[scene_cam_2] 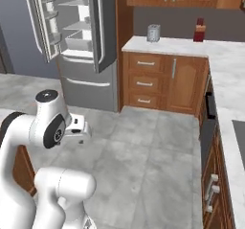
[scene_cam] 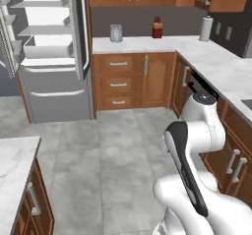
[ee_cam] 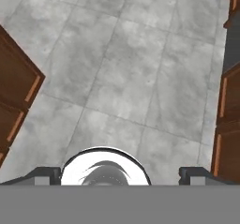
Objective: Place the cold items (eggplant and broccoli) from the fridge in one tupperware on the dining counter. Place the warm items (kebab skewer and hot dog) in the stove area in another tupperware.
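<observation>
Fridge [scene_cam: 54,96] is at the far left of the kitchen with both doors [scene_cam: 81,32] swung open, so you can see straight onto the white shelves [scene_cam: 47,30]. From the right base view the fridge [scene_cam_2: 81,79] sits just beside the wooden cabinet run. Whether the eggplant or broccoli is on those shelves I honestly can't tell, it's too far and too small.

The arm [scene_cam: 197,145] is folded up over the grey tiled floor [scene_cam: 98,145], well apart from the fridge. In the hand view the gripper [ee_cam: 120,175] points down at bare floor tiles, with wooden cabinet fronts [ee_cam: 16,92] off to both sides. Its fingertips [ee_cam: 47,174] stand as wide apart as they go and there's nothing between them, so it's holding nothing.

Other stuff: the back tabletop [scene_cam: 147,44] carries a metal canister [scene_cam: 115,32], a red bottle-ish thing [scene_cam: 157,27] and a paper towel roll [scene_cam: 206,28] further right in the corner. Under it is a stack of three drawers [scene_cam: 118,84]. A corner of another marble tabletop [scene_cam: 15,155] pokes in at the lower left of the left base view.
</observation>
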Available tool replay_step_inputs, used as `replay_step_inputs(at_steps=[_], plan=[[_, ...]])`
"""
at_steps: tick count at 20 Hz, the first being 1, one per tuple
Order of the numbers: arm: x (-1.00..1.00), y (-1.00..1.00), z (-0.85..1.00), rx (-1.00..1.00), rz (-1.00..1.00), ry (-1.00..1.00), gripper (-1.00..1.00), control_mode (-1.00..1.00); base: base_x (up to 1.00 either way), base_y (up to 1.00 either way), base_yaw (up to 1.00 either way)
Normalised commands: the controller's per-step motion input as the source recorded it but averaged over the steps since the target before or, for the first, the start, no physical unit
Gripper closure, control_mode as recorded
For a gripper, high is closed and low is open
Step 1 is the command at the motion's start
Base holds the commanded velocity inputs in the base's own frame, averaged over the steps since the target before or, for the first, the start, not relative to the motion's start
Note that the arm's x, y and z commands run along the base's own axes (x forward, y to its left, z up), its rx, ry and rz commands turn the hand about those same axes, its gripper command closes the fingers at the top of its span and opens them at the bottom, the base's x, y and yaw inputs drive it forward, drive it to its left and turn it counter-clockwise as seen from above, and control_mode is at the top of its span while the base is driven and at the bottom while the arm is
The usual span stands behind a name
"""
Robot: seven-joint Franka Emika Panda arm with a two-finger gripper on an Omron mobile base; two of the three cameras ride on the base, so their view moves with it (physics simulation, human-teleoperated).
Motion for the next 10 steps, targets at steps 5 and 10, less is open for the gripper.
replay_step_inputs(at_steps=[5,10], plan=[[0.0,0.0,0.0,0.0,0.0,0.0,-1.0,1.0,1.0,0.0,0.21],[0.0,0.0,0.0,0.0,0.0,0.0,-1.0,1.0,1.0,0.0,0.4]])
